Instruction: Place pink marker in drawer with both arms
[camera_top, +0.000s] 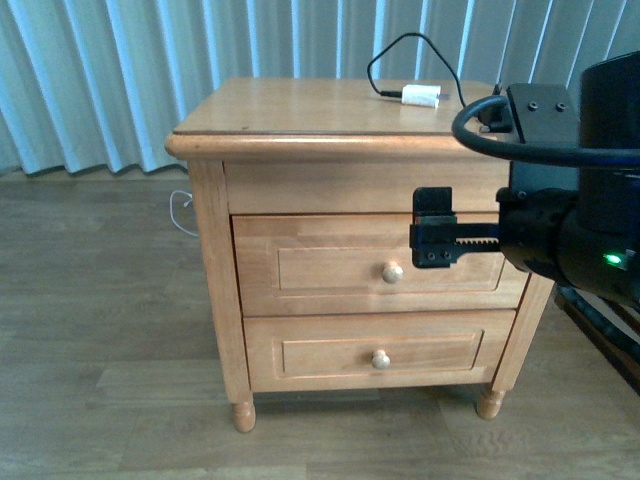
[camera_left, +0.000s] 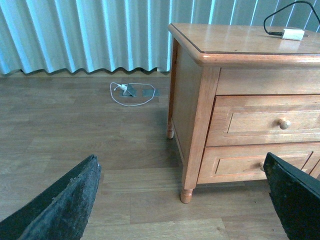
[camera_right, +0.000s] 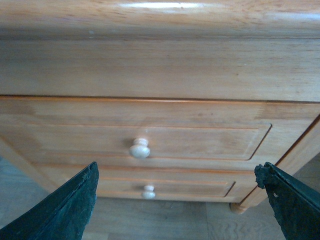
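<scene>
The right pincer (camera_top: 432, 238) hung wide and empty just in front of the closed top drawer (camera_top: 380, 266), facing its round knob (camera_top: 392, 272), probably lined up to pull it. The left pincer (camera_left: 180, 200), also wide, waited well left of the nightstand (camera_left: 240, 45). No pink marker showed anywhere. A white plug (camera_top: 421, 96) lay on top; wood flooring (camera_top: 100, 300), pale curtains (camera_top: 100, 70) behind.

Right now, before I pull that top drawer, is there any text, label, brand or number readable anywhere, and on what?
None readable.
Nightstand, drawer and both knobs: plain wood, no markings.
White plug: too small to tell.
Right gripper: no legible label; only a green light.
</scene>
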